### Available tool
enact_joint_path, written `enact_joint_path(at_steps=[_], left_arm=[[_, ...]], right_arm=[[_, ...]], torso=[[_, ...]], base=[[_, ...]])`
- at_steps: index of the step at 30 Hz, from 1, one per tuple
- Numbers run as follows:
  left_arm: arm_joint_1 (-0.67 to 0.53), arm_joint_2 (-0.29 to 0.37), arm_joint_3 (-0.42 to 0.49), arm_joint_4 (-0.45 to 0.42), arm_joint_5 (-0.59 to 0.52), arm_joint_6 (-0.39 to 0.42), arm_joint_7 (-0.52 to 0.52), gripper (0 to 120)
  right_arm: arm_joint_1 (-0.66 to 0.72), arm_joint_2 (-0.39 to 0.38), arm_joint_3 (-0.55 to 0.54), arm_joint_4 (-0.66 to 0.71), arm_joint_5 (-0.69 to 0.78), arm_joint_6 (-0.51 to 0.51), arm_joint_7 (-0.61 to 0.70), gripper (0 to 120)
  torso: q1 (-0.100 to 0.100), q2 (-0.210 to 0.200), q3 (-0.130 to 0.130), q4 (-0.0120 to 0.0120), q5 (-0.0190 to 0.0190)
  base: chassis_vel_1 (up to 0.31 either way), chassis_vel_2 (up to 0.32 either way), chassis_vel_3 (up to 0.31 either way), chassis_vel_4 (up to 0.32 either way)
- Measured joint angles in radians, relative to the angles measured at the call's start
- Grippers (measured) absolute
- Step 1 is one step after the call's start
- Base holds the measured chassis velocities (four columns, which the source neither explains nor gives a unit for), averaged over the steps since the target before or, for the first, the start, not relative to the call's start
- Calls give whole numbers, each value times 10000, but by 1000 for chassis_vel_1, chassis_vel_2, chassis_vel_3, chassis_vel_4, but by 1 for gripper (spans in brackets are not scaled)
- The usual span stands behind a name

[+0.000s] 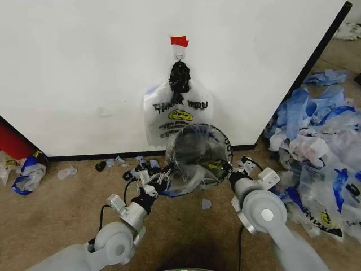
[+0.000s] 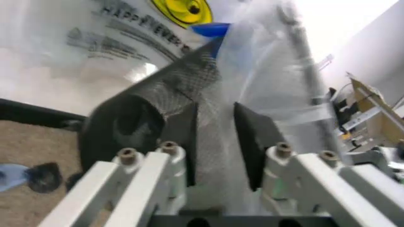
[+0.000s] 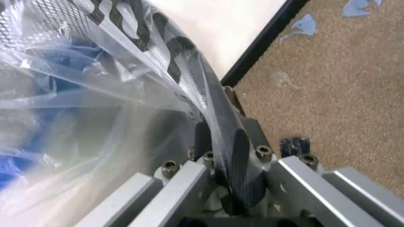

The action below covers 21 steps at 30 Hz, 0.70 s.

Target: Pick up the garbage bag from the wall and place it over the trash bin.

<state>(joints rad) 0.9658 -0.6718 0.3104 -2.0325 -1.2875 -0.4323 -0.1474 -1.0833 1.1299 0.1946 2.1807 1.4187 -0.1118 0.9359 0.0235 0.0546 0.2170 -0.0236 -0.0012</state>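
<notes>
Trash bin (image 1: 198, 159) stands on the floor at the foot of the wall (image 1: 84, 68), dead ahead at 12 o'clock from the robot. A clear garbage bag (image 1: 194, 169) is draped over its mouth, film bunched round the rim; dark lettering shows along the rim at 3 o'clock.

A second "THANK YOU" bag (image 1: 177, 116) hangs on the wall from the hook (image 1: 179, 56) under the red tape (image 1: 179, 40), directly above and behind the bin, handles knotted dark at the top.

Left tool (image 1: 159, 179) sits at the bin's 8 o'clock rim. Left wrist view: its pads (image 2: 249, 142) stand apart, with film and the mesh edge between them, not pinched.

Right tool (image 1: 228, 168) sits at the 3 o'clock rim. Right wrist view: fingers (image 3: 243, 165) pressed together on the bag film and the black rim band.

Key relation: the bin's mouth lies between the two tools, its upright axis tipped slightly toward the camera; both arms are about equally near, one on each side. Judgement: the bag looks mostly seated, and what remains is settling the film on the left side.

Floor: brown carpet with blue plastic scraps (image 1: 121, 162) along the wall base. Heap of blue and clear bags (image 1: 316, 135) at 2 o'clock; a red object (image 1: 12, 141) at 9 o'clock.
</notes>
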Motion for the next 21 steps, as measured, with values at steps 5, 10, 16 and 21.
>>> enact_joint_path(at_steps=[5, 10, 16, 21], left_arm=[[29, -17, -116, 73, 30, -26, 47, 44], [39, 5, -236, 106, -39, -99, 417, 65], [610, 310, -764, 89, 269, -114, 505, 86], [1328, 471, -1480, -13, 524, -75, 466, 98]], right_arm=[[-16, -19, 130, 100, 83, -7, 5, 0], [-64, -16, 329, 162, 136, -5, 46, 0], [-48, 73, 600, -20, 32, 199, 46, 0], [-76, 192, 722, -201, -206, 375, -93, 0]], torso=[[0, 0, 0, 1, -1], [0, 0, 0, -2, -3], [0, 0, 0, 0, -1], [0, 0, 0, 0, -2]], base=[[0, 0, 0, 0], [0, 0, 0, 0], [0, 0, 0, 0], [0, 0, 0, 0]])
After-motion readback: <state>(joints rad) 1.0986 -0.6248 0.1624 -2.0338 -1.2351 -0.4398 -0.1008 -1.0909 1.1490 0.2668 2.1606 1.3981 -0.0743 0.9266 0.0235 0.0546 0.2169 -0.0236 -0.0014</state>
